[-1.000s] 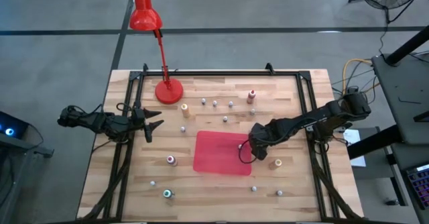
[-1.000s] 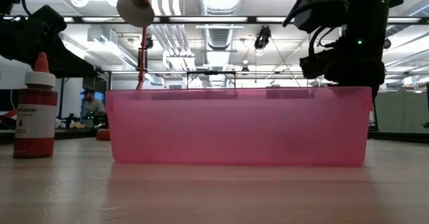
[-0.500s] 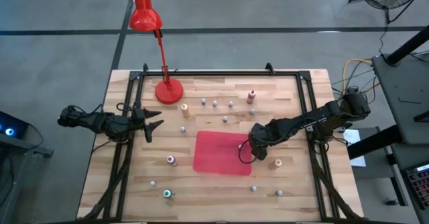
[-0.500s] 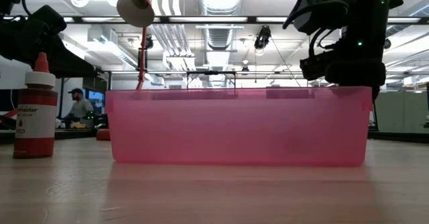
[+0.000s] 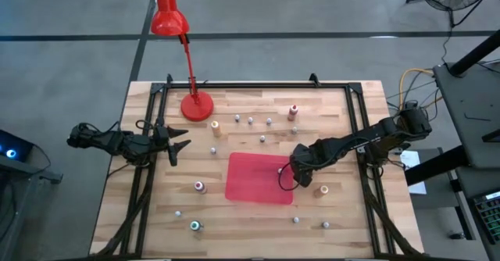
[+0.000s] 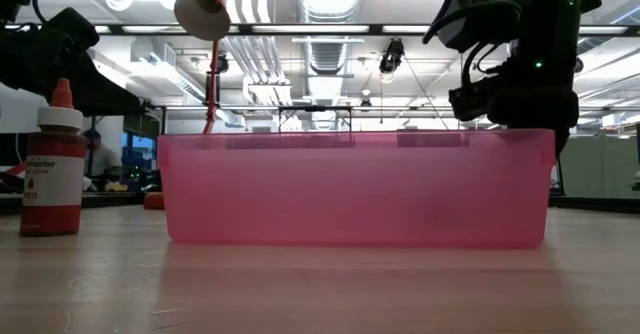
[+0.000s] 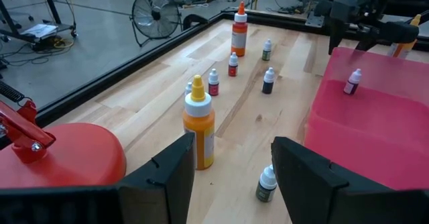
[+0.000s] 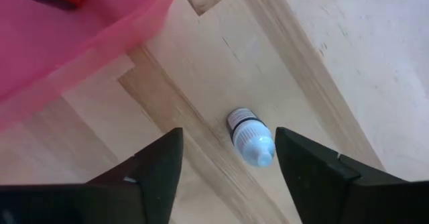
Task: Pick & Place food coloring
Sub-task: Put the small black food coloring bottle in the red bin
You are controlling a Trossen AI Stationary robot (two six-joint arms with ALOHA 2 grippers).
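Right hand [image 5: 287, 178]: we see it half open at the pink bin's [image 5: 250, 175] edge, above a small white-capped bottle [image 8: 251, 139].
Left hand [image 5: 178, 144]: spread, idle at tabletop [image 5: 250, 214] edge.

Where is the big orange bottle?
In the high view, the orange bottle stands toward the table's far left, just right of the red lamp's base.
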